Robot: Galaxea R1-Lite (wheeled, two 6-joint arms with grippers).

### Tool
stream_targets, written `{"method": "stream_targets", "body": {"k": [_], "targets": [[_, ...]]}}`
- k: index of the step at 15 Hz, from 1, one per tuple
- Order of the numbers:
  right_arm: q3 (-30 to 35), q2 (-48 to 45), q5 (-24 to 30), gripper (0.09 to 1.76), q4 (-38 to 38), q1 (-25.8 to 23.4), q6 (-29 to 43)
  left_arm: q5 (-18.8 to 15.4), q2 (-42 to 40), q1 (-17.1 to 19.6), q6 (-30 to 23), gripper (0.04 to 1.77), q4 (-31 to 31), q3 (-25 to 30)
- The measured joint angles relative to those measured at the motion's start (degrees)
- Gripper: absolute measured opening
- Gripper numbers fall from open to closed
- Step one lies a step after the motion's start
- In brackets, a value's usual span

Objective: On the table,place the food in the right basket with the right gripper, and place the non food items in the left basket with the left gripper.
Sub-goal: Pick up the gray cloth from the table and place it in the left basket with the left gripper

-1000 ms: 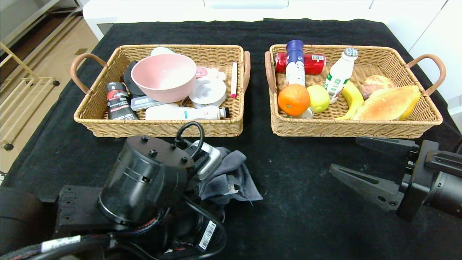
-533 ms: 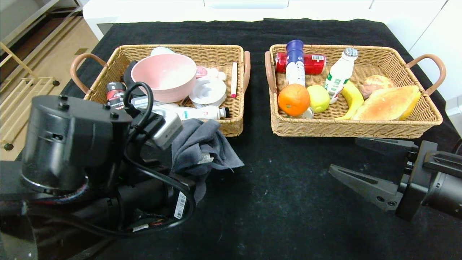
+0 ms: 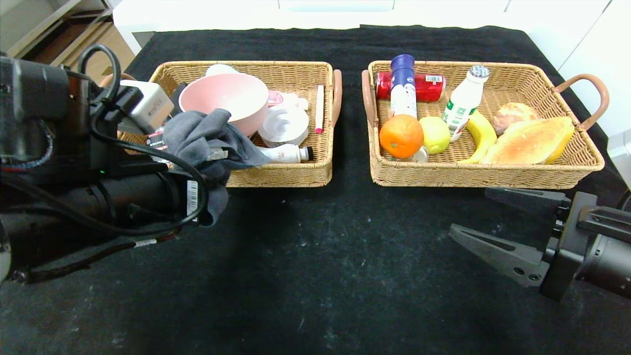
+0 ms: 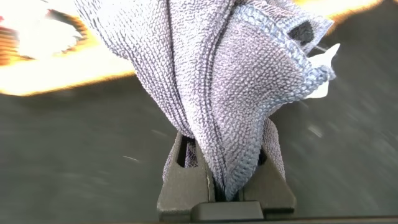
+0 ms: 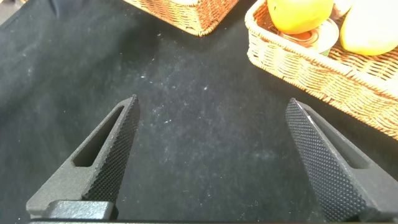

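grey cloth (image 4: 236,81) | left gripper (image 4: 225,186) clamps it, head and wrist views | right gripper (image 3: 498,227) wide

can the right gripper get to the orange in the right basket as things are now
Probably yes. The right gripper is open and empty just in front of the right basket, and the orange sits near that front wall, uncovered from above.

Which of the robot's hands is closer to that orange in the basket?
The right hand. It hovers open over the table just in front of the basket holding the orange. The left hand, clamped on a grey cloth, is by the other basket.
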Motion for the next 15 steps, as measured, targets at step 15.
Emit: {"method": "stream_targets", "body": {"k": [15], "targets": [[0.09, 0.37, 0.02, 1.71, -0.02, 0.01, 0.04, -14.64, 7.97, 28.22, 2.8, 0.23, -4.21, -11.76]]}}
